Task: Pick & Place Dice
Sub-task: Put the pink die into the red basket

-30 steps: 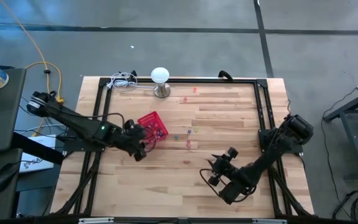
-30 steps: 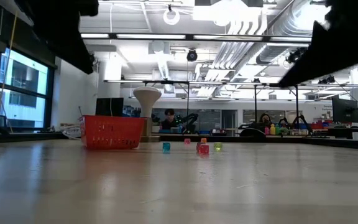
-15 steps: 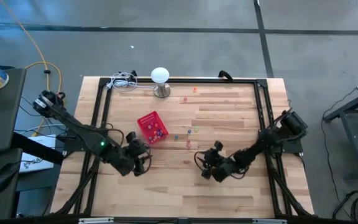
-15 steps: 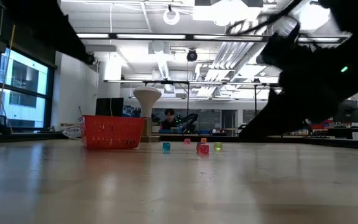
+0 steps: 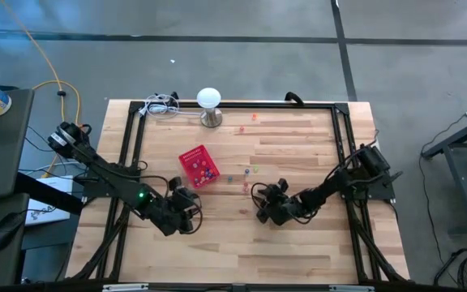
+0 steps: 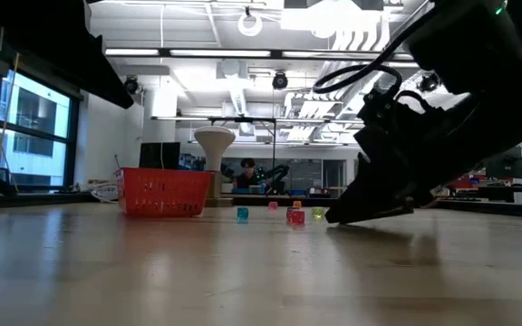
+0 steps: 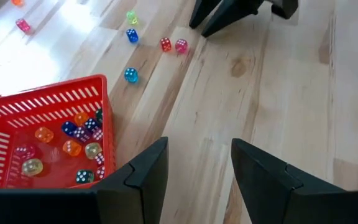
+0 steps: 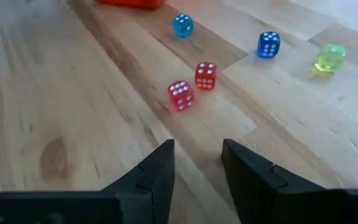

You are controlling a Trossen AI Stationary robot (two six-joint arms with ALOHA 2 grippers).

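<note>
Red mesh basket (image 5: 199, 166) sits mid-tabletop (image 5: 298, 243), already carrying a heap of dice (image 7: 73, 143) in orange, blue, pink and green. More dice lie loose on the wood just beside it: a pink die (image 8: 181, 95) and a red die (image 8: 206, 75) close together, a light-blue die (image 8: 182, 25), a dark-blue die (image 8: 268, 44) and a yellow-green die (image 8: 330, 57) farther off. Right gripper (image 5: 263, 204) is down low near the pink and red pair, its fingers (image 8: 160, 165) parted with a narrow gap, holding nothing and touching no die. Left gripper (image 5: 186, 219) hangs near the basket's corner, fingers (image 7: 145, 171) spread apart and empty. Two more dice (image 5: 248, 122) rest far off near the white lamp (image 5: 209, 105) at the table's back edge.
</note>
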